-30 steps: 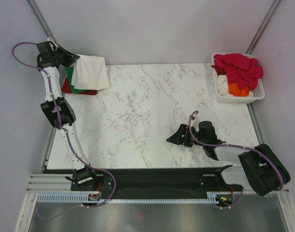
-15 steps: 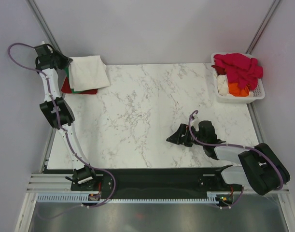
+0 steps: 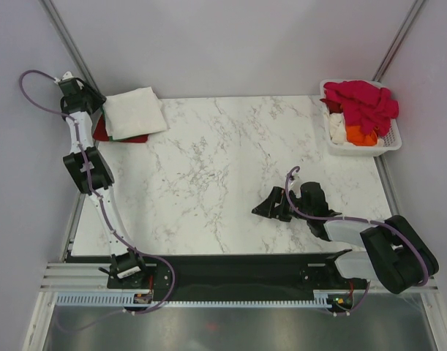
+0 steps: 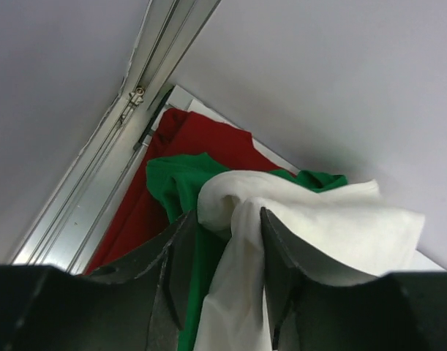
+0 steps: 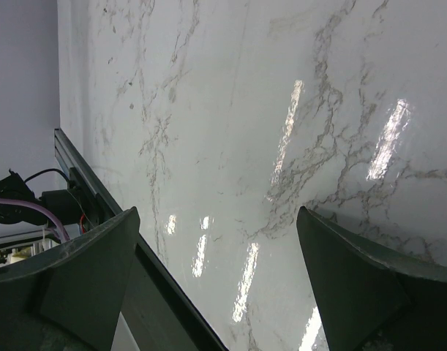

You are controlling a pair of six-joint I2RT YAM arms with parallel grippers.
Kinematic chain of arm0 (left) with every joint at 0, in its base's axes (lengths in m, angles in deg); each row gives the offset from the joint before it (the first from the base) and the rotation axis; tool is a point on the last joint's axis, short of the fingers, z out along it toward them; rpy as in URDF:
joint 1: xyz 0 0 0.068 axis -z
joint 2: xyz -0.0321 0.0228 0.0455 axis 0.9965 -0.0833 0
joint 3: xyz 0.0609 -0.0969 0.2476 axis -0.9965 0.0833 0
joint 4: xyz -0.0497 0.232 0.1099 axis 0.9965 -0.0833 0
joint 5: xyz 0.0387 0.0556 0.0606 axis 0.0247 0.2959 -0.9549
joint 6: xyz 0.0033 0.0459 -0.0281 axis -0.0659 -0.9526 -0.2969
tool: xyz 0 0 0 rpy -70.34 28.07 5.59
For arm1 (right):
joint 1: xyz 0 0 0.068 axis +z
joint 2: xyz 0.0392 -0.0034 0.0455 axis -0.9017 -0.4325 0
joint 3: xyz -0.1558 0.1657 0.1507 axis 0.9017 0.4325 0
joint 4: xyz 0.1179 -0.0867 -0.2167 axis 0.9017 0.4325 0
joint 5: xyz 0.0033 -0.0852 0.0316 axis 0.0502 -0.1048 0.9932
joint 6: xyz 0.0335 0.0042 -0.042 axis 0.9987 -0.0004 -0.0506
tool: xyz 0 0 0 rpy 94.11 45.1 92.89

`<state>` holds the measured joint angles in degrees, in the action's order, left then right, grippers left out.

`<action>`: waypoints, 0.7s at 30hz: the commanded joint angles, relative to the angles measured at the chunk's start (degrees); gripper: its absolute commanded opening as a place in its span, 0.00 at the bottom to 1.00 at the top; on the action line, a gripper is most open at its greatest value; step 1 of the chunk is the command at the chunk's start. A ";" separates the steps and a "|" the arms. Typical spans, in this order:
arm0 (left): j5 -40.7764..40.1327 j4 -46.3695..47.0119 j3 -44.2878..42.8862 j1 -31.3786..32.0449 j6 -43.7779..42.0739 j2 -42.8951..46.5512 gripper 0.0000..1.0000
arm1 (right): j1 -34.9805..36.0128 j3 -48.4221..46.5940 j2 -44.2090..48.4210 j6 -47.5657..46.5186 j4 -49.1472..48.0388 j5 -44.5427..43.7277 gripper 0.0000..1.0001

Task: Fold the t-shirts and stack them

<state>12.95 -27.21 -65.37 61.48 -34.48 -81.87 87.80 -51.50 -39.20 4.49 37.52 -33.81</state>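
Observation:
A folded white t-shirt (image 3: 135, 111) lies on top of a green t-shirt (image 3: 106, 126) and a red t-shirt (image 3: 125, 139) at the table's far left corner. My left gripper (image 3: 94, 104) is at the stack's left edge, partly open around a bunched fold of the white t-shirt (image 4: 318, 219). In the left wrist view the gripper's parted fingers stand either side of that fold, with the green shirt (image 4: 175, 179) and red shirt (image 4: 201, 139) beneath. My right gripper (image 3: 264, 210) lies low over the bare table at centre right, open and empty (image 5: 217, 212).
A white slatted basket (image 3: 388, 144) at the far right corner holds a magenta shirt (image 3: 362, 102), an orange one (image 3: 362, 135) and white cloth (image 3: 338, 128). An aluminium frame rail (image 4: 99, 161) runs close beside the stack. The marble table (image 3: 208, 168) lies between.
My left gripper moved left and slightly nearer with the white shirt's edge, drawing the shirt a little left on the stack. The right arm has not moved.

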 commanded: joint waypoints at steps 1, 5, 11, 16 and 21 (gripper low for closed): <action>-3.02 -2.35 2.04 -3.50 1.22 -4.50 0.49 | 0.13 -0.63 -1.65 -0.95 2.76 -1.04 0.98; -3.11 -2.70 5.55 -5.34 1.23 -1.70 0.49 | 0.05 -0.63 -1.74 -1.03 2.76 -1.04 0.98; -23.73 -8.06 11.44 -6.04 -1.40 10.14 0.61 | 0.05 -0.19 -1.04 -1.03 2.41 -0.95 0.98; -28.33 -8.32 20.58 -7.89 0.26 18.34 0.81 | 0.05 0.69 -0.07 -0.95 1.62 -0.60 0.98; -23.69 -8.32 20.95 -7.46 1.49 22.30 1.00 | 0.05 1.30 0.37 -1.39 1.00 0.46 0.98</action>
<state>-4.21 -36.96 -43.05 60.51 -37.95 -65.81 87.80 -51.67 -39.18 4.43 37.57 -33.79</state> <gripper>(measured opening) 0.993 0.979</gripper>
